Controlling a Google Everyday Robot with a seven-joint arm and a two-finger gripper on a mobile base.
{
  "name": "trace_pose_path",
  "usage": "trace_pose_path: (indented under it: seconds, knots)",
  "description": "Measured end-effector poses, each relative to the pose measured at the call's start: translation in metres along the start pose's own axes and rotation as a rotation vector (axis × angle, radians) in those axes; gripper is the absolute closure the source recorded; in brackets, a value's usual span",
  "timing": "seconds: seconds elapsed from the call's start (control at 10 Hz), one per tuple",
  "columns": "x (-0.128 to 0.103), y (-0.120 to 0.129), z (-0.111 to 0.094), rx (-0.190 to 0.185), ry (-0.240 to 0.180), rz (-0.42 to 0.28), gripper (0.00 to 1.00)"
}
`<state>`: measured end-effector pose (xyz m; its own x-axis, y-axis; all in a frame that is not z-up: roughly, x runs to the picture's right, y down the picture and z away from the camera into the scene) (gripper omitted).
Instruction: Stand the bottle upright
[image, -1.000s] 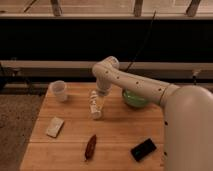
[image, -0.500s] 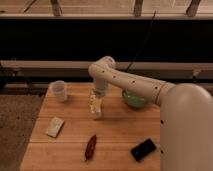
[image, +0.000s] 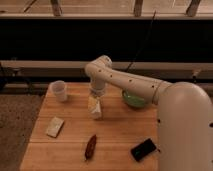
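Pale wood of the table (image: 120, 131) underneath, and on it, left of centre, the bottle (image: 95, 108): whitish label, clear body, lying on its side, long axis running front to back. Directly above, the gripper (image: 96, 98), pointed straight down from the bent white arm. Impossible to tell whether clamped on the bottle or open above it. Bottle resting on the wood. So, for the coming move, the relation to mind: bottle straight below the gripper, in line with the approach, lying on its side. Judged from that, a reorienting sweep still to do, after a grasp if there is none yet, then a settling of the base flat on the wood before letting go. Worth watching for a topple on release, given a narrow, probably light body. Around it, well apart: white cup (image: 59, 90) to the left near the far edge, green bowl (image: 133, 100) to the right and partly behind the arm, pale flat packet (image: 55, 126) nearer the front left, reddish-brown oblong thing (image: 90, 147) in front of the bottle, black flat object (image: 144, 149) at the front right. Nothing close enough to hinder a straight lift away.
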<state>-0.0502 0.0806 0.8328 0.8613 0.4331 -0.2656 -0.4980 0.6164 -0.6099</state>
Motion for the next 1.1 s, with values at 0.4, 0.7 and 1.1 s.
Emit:
trace_pose_path:
  seconds: [0.4,0.7,1.1]
  knots:
    - [-0.024,0.018,0.014,-0.035,0.018,0.014,0.2]
    - [-0.014,0.012,0.03,-0.038,0.063,0.06,0.2]
    - [-0.004,0.01,0.046,-0.05,0.099,0.11,0.2]
